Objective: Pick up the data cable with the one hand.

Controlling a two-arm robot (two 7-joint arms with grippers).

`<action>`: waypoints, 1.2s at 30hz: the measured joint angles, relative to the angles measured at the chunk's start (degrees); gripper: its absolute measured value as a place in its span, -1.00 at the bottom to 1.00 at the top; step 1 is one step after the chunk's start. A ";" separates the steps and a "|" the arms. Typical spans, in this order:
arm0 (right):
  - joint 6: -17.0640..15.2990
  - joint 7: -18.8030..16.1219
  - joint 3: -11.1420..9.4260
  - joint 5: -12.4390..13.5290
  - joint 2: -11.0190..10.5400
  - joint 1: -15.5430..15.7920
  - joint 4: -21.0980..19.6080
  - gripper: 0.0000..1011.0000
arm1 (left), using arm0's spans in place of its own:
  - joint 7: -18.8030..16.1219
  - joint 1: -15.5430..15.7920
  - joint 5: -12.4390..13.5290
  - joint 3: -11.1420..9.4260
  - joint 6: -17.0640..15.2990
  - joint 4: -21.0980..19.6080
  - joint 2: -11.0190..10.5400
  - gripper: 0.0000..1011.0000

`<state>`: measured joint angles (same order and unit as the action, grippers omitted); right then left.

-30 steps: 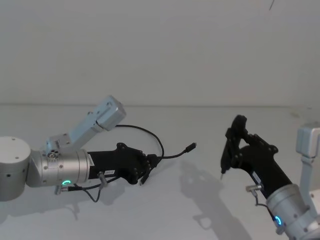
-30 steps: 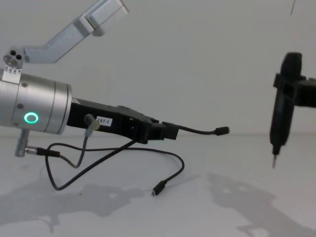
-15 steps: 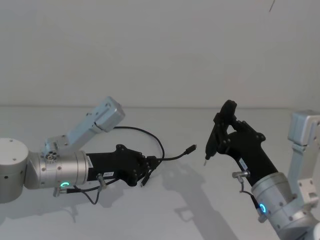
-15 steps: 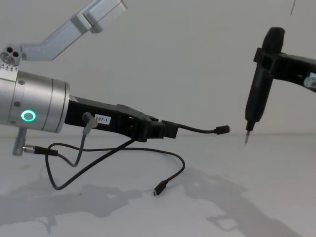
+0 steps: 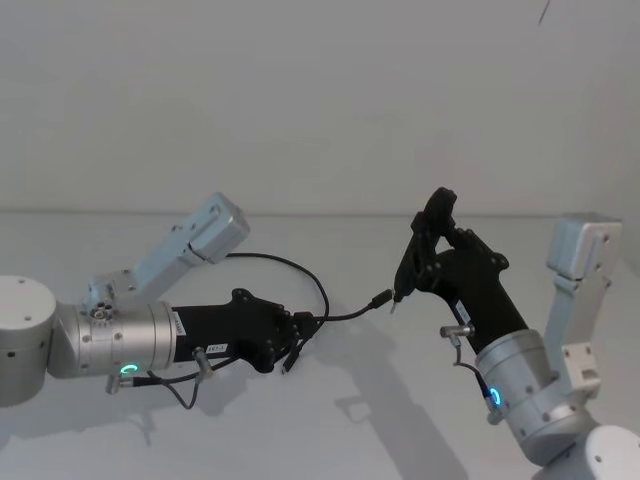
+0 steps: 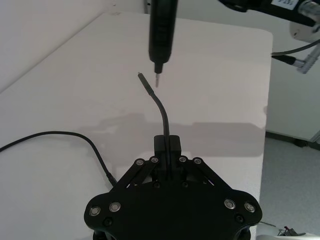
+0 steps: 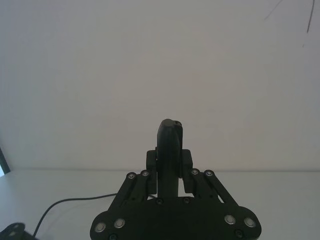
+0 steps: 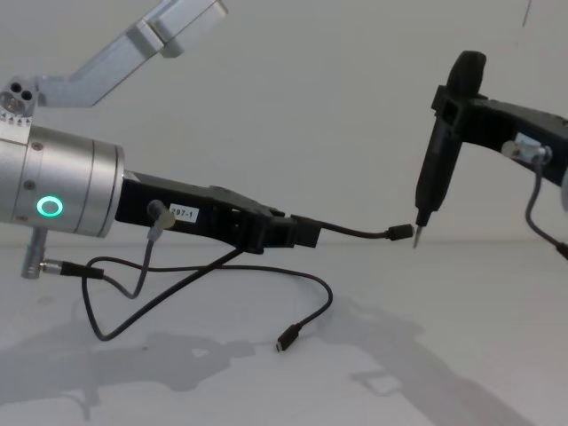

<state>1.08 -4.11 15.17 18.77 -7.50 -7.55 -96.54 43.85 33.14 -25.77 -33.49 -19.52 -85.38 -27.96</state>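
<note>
The left gripper (image 5: 300, 330) reaches in low from the left side, a black angular one with a small white label, joined to a silver cylinder with a green glowing ring, and its two fingers are clamped together on the data cable (image 5: 345, 313). The grip sits on the thin black cord of the cable, which shows plainly between the fingers in the left wrist view (image 6: 167, 147). From that pinch a short stiff length sticks out forward and a little upward in the air, ending in a small plug (image 8: 399, 233). The rest of the cable falls away behind the gripper: one part loops back in a wide arc over the white table (image 5: 330, 420), and in the chest view another part sags below the gripper and ends in a second small plug (image 8: 286, 341) hanging low, close to the table; whether it touches the surface is hard to say. The right gripper (image 5: 425, 255) comes in from the right, held high, its fingers closed around a slim upright black tool (image 8: 441, 151) with a pointed metal tip (image 8: 416, 238). That tip hangs just beside the raised plug, very near it, though I cannot tell whether the two actually touch.
</note>
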 joint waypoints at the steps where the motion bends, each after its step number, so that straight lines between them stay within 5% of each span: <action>1: 0.20 0.00 0.02 -0.09 0.15 -0.21 0.34 -0.45 | 0.00 -0.01 -0.01 0.00 -0.01 -0.01 -0.01 -0.92; 21: 4.67 -0.37 -1.12 -2.22 2.53 -5.25 8.68 -0.45 | 0.00 -0.05 -0.06 0.00 -0.05 -0.11 -0.07 -0.92; 36: 4.53 -0.99 -2.14 -2.50 2.89 -5.96 9.58 -0.45 | 0.00 -0.04 -0.06 0.00 -0.05 -0.11 -0.07 -0.92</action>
<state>5.60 -5.10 13.02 16.26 -4.62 -13.51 -86.96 43.84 33.10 -25.83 -33.49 -19.57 -85.49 -28.03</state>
